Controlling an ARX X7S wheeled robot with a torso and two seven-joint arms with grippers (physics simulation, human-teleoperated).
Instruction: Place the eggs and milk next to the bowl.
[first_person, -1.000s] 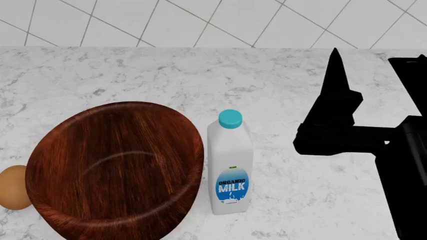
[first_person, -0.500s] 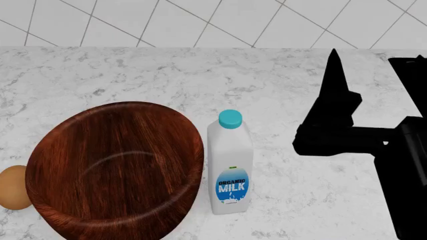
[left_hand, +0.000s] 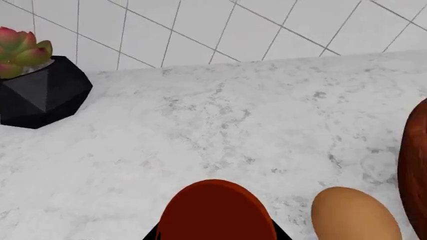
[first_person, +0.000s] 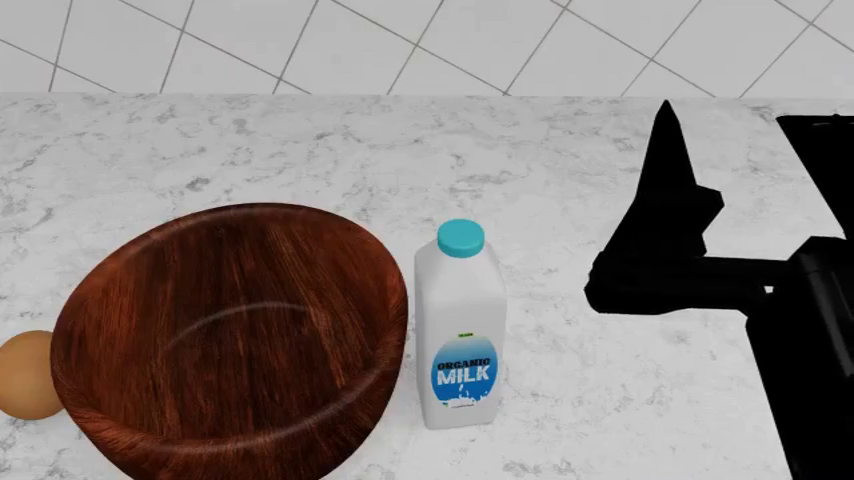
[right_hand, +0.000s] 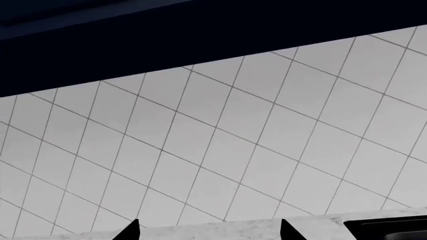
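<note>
Beside the bowl, milk; left jaws clasping red egg, right jaws apart.

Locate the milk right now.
Head view: the milk stands upright on the counter, just right of the bowl.

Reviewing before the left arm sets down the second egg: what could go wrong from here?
1. The reddish-brown egg sits close to the tan egg; setting it down may knock the tan egg rolling.
2. The milk stands upright right beside the bowl; nudging the bowl could tip it.
</note>
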